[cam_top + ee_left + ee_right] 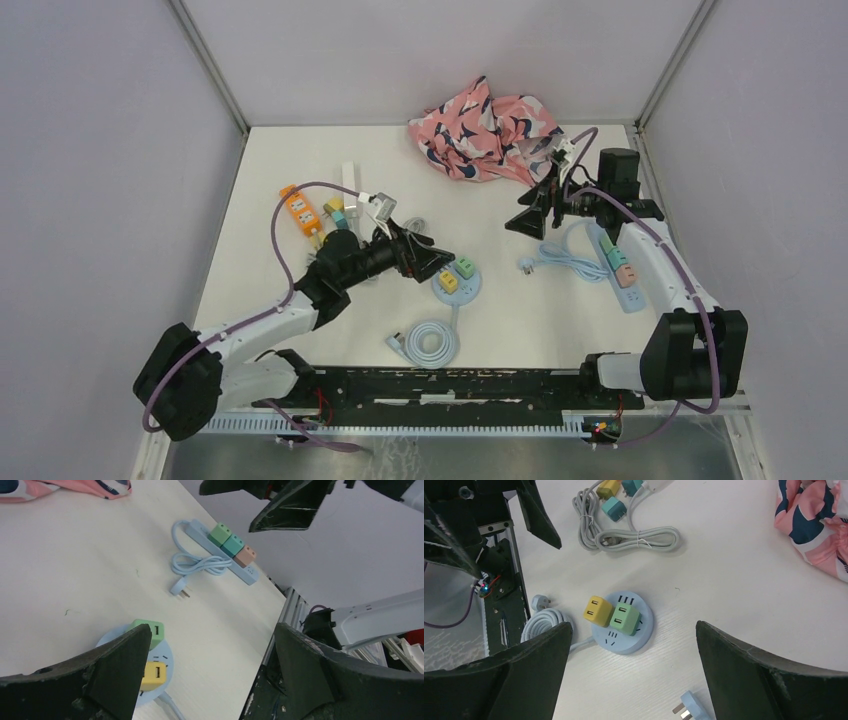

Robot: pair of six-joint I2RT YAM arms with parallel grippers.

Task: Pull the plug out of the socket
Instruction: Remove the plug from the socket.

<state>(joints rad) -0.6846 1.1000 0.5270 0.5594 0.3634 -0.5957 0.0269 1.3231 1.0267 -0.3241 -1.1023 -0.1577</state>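
Basically, the left gripper is the nearer one. Its jaws are wide apart and empty, just beside the round socket on its far-left side. Green plug and yellow plug stand side by side on the socket face, so I'd pull straight up. In the left wrist view both sit at one edge of the gap, not centred. Right gripper, also apart, hovers well beyond the socket, near the blue strip. Coiled cable on the socket's near side isn't in the way.

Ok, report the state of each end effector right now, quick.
Left end effector: open, holding nothing.
Right end effector: open, holding nothing.
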